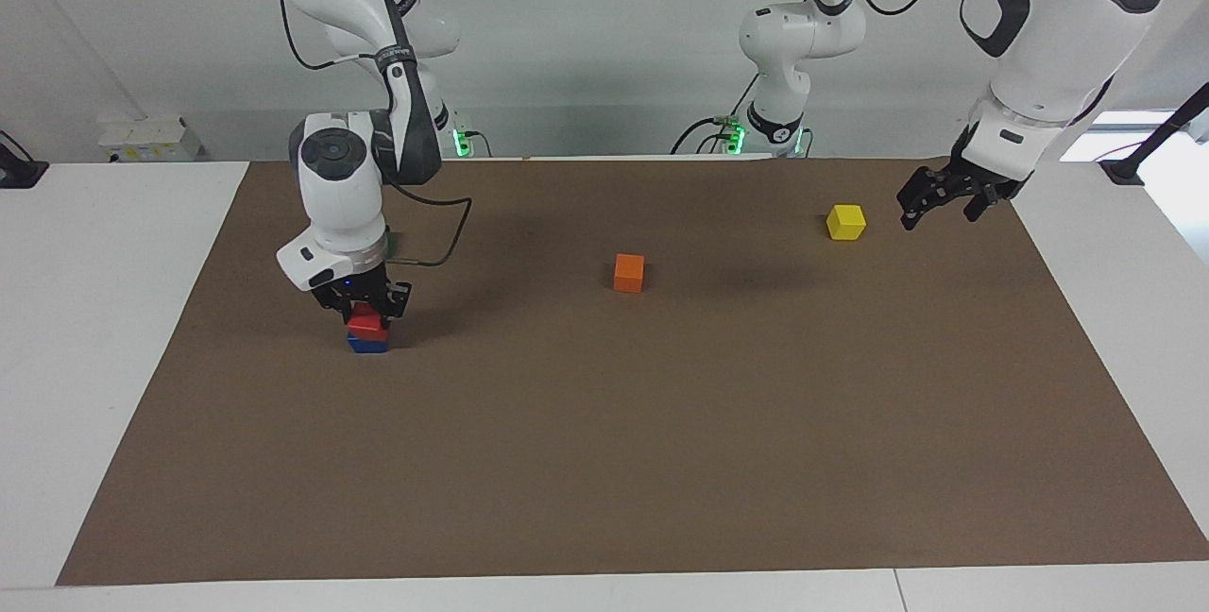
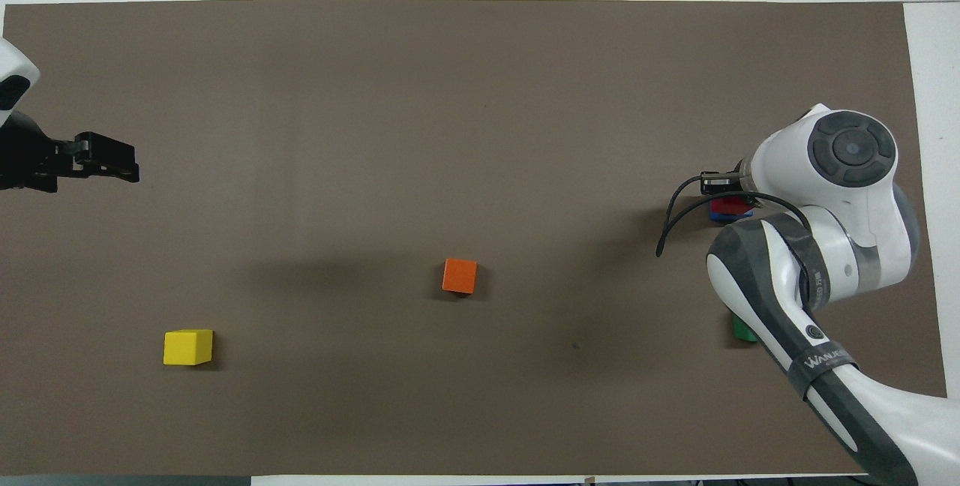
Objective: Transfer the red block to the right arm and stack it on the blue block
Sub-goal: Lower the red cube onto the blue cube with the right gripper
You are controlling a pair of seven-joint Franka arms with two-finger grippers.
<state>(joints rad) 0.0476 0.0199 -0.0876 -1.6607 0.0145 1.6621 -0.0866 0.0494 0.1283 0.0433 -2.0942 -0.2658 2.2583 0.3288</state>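
The red block (image 1: 366,319) sits on top of the blue block (image 1: 366,344) toward the right arm's end of the mat, and looks slightly turned on it. My right gripper (image 1: 365,308), with its small blue light, is down around the red block. In the overhead view the right arm covers most of the stack; only an edge of the red block (image 2: 729,205) and of the blue block (image 2: 733,216) shows. My left gripper (image 1: 940,215) is open and empty, held in the air over the mat's edge at the left arm's end, well away from the yellow cube (image 1: 846,222).
An orange cube (image 1: 629,272) lies mid-mat. A green cube (image 2: 744,330) lies nearer to the robots than the stack, partly hidden by the right arm. The right arm's cable (image 1: 451,234) loops beside the stack. The brown mat (image 1: 604,461) covers the table.
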